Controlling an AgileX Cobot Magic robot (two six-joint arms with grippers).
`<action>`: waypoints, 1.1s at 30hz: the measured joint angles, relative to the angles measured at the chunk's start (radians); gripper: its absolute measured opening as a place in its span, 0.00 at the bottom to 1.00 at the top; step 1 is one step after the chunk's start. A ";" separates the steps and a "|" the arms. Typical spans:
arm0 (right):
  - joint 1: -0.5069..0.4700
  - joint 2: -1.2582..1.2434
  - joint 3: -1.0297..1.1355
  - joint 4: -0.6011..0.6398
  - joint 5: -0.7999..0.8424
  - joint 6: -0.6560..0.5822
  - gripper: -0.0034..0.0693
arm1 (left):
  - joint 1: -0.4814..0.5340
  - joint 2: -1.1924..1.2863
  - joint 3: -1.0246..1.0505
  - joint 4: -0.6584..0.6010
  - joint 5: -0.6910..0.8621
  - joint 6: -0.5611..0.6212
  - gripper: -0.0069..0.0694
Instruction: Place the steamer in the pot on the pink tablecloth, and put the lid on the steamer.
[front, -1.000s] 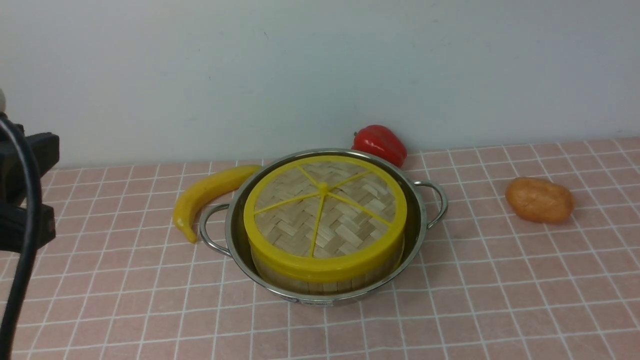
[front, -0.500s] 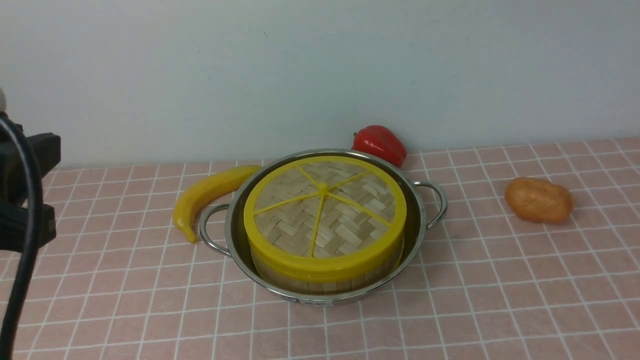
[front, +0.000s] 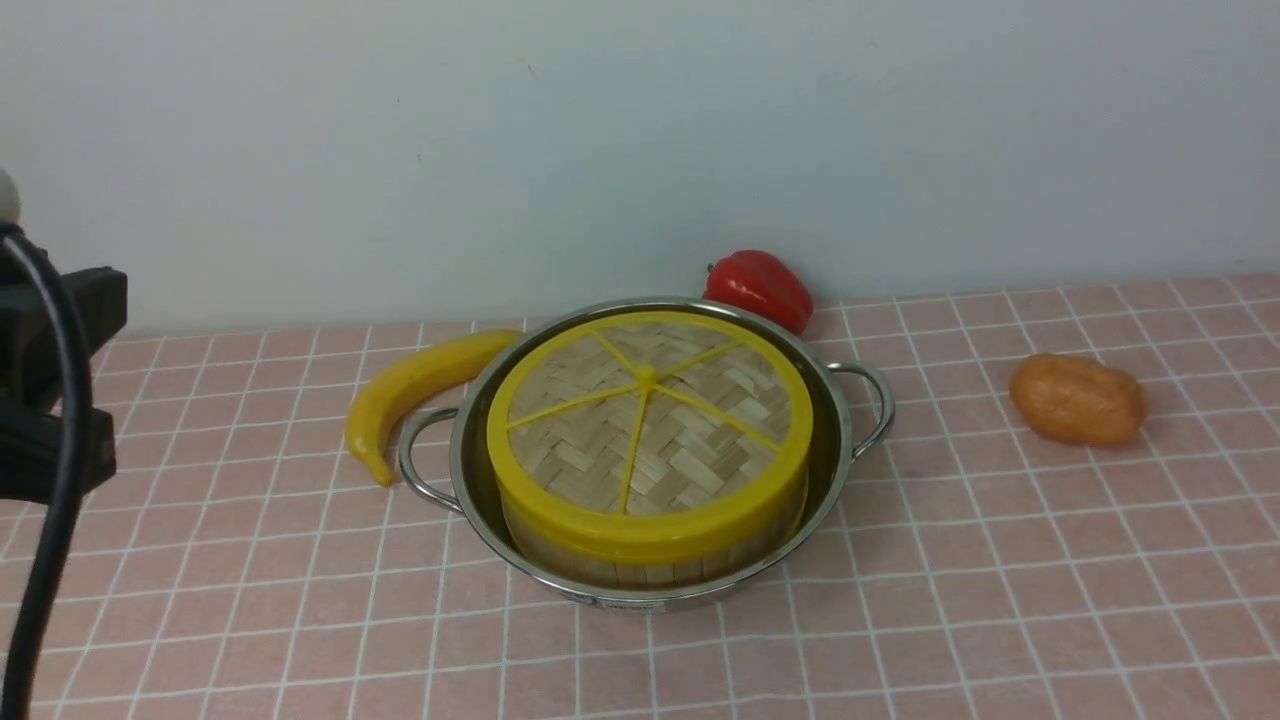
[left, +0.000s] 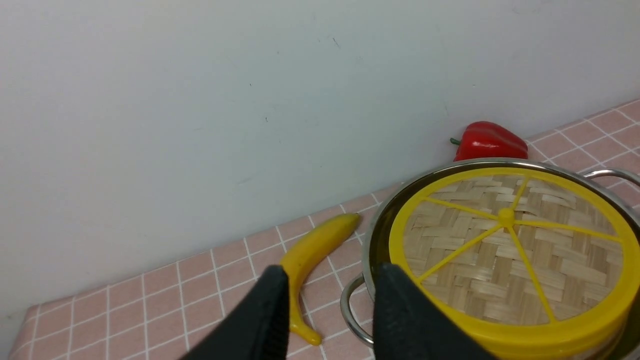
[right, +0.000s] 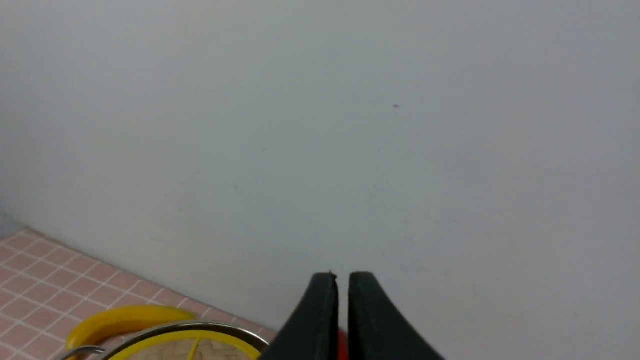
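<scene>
Plain pale wall (front: 640, 130) behind; pink tablecloth (front: 1000, 560) with white grid lines covers the whole surface.

Pot (front: 838, 440), stainless steel, sits mid-cloth. Its two wire handles lie on a line running left to right, tilted slightly toward the far right. Steamer (front: 650, 562) stands upright inside the pot, bamboo wall showing under the yellow rim. Lid (front: 650, 420) lies flat on the steamer, woven face up, centre knob pointing straight up; one spoke runs toward the camera.

Banana (front: 415, 385): long axis from near-left tip to far-right end, far end at the pot's rim; touching or not, cannot tell. Red bell pepper (front: 760, 285) behind the pot by the wall. Orange-brown potato (front: 1078, 400) well apart to the right.

Left gripper (left: 330, 295): fingers (left: 272, 315) spread apart, nothing between them. In the wrist view the banana's near tip and the pot's left handle show in the gap, beyond the tips; the lid lies past the right-hand finger. Front view shows only black arm parts and a cable at the left edge.

Right gripper (right: 342, 280): fingers (right: 320, 310) almost together, only a thin slit, holding nothing; wall beyond the tips, pot rim and lid low off to one side.

Against the earlier frames: pot, steamer, lid and produce unmoved; the left arm's dark body at the edge sits in the same place.
</scene>
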 joint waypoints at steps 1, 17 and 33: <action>-0.046 -0.068 0.123 -0.005 -0.061 0.037 0.14 | 0.000 0.001 0.000 0.000 0.000 0.000 0.40; -0.362 -0.739 0.914 -0.076 -0.281 0.135 0.22 | 0.000 0.003 0.000 0.000 0.000 0.001 0.41; -0.362 -0.827 1.104 -0.024 -0.200 0.159 0.29 | 0.000 0.004 0.000 0.000 0.000 0.001 0.41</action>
